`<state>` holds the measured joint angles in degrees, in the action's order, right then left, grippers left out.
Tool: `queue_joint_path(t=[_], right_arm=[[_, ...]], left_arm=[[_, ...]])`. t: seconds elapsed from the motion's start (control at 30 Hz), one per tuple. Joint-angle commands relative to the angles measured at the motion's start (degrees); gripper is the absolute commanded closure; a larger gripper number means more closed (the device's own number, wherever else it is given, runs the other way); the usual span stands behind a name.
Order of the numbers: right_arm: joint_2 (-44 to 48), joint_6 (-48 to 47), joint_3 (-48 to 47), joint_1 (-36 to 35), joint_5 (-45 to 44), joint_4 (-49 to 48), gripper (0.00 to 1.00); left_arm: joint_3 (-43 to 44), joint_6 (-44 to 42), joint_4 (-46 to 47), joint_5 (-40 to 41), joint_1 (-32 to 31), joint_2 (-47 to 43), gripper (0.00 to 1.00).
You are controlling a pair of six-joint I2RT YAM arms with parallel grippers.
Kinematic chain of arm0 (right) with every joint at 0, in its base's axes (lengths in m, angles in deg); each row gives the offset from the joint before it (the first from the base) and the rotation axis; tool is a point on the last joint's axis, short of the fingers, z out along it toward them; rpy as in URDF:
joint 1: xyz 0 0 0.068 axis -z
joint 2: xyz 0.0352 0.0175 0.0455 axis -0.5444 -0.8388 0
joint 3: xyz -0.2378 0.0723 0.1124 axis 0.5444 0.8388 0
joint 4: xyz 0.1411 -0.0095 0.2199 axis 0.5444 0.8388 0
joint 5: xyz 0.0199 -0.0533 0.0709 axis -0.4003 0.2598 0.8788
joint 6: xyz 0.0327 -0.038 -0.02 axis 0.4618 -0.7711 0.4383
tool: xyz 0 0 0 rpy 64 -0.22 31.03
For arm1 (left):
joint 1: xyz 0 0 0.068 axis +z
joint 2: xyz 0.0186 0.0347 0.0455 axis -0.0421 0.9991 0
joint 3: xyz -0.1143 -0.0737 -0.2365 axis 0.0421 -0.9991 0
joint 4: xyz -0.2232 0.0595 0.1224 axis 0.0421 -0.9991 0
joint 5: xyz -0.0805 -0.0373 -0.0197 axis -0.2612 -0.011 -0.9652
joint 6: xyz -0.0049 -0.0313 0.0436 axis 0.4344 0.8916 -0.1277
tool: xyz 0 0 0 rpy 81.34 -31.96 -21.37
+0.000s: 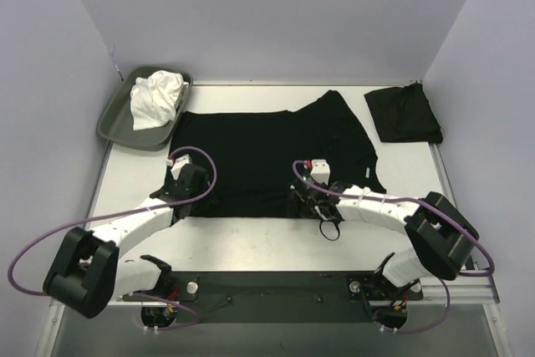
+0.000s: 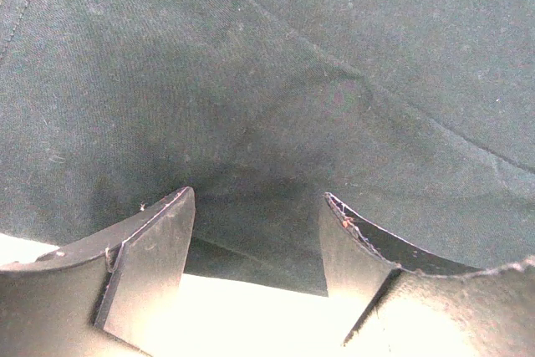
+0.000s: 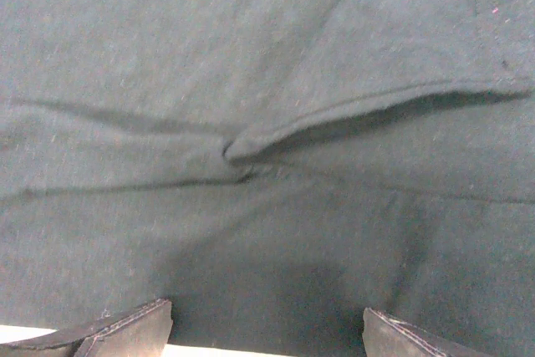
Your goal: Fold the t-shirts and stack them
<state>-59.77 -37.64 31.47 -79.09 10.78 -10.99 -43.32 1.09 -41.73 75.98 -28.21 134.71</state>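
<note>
Your left gripper [image 2: 257,200] is partly open and your right gripper [image 3: 267,311] wide, both empty. Slide each under the near hem of the spread t-shirt [image 1: 251,152] and pinch both layers evenly.

From above, the left gripper [image 1: 185,188] and right gripper [image 1: 303,200] hide the spread t-shirt's [image 1: 251,148] near hem; the wrist views crop their fingers.

Black t-shirt [image 1: 259,156] lies spread centrally; folded t-shirt [image 1: 404,113] sits far right.
</note>
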Motion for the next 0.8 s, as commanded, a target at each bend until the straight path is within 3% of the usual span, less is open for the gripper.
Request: queue_joint_path(t=[0.0,0.27,0.43,0.53,0.63,0.77], right_arm=[[5.33,12.74,5.21,-6.61,-4.00,10.32,0.00],[11.05,25.77,5.84,-22.08,-11.82,19.99,0.00],[12.80,27.81,-0.48,-26.58,-18.68,28.60,0.00],[15.08,23.94,-6.19,-26.05,-23.68,32.12,0.00],[16.85,17.36,-8.22,-20.18,-24.93,32.22,0.00],[19.05,8.57,-6.56,-10.51,-22.13,25.40,0.00]], left_arm=[[-3.71,3.06,-9.28,-1.60,-1.35,-8.67,0.29],[-8.72,8.34,-20.61,-0.28,-5.57,-27.20,0.30],[-6.89,9.92,-21.60,-0.63,-8.12,-31.01,0.31],[-2.32,8.61,-19.76,-0.55,-8.74,-28.30,0.31],[2.76,6.15,-17.39,0.16,-8.74,-24.35,0.29],[7.17,3.95,-13.34,-1.51,-8.74,-19.33,0.28]])
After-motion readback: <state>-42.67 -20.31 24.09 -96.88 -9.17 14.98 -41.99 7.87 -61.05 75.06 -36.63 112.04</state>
